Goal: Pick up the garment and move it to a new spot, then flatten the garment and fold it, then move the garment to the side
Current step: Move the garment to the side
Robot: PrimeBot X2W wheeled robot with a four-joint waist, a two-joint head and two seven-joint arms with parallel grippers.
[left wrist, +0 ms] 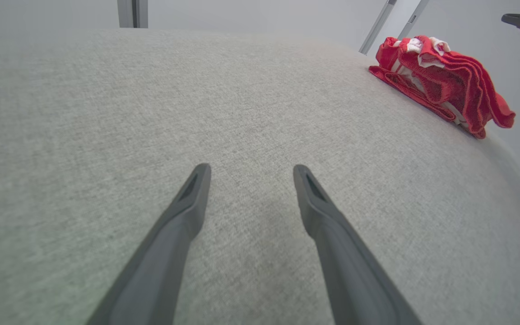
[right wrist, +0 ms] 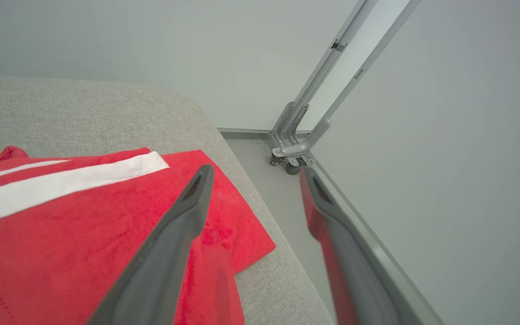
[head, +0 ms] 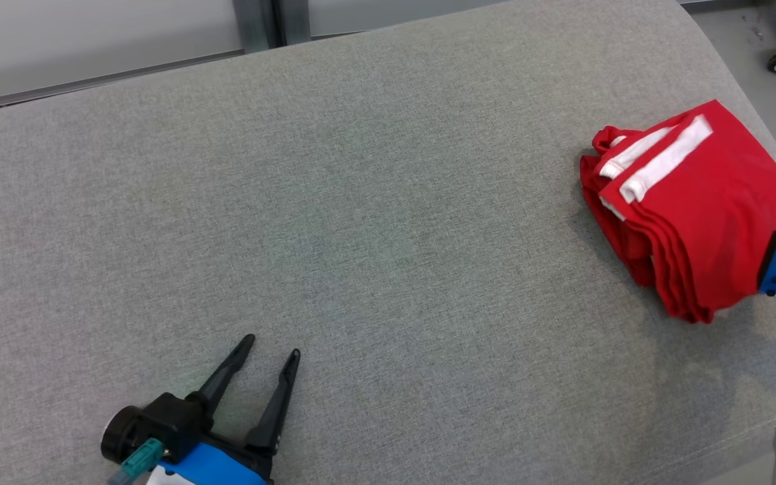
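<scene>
Garment (head: pixel 691 209): red cloth, white bands, folded into a thick stack. It lies at the far right end of the grey pad (head: pixel 361 202), its corner at the pad's edge.

Right gripper (right wrist: pixel 255 170): fingers spread wide, nothing held. The left finger hangs over the stack's corner and the right finger is out past the pad edge, above the floor (right wrist: pixel 278 203).

Left gripper (head: pixel 271 345): fingers wide apart, empty, low over bare pad. The garment is well ahead of them and to their right.

Handling, by judgement: light, soft and limp. The layers may slide or fan open, so pinch the whole stack at the folded edge, not one layer.

Around: a wheeled metal frame (right wrist: pixel 292 155) stands beyond the right fingertips, near the wall. Nothing lies between the fingers and the cloth. The drop at the pad edge is the main hazard.
</scene>
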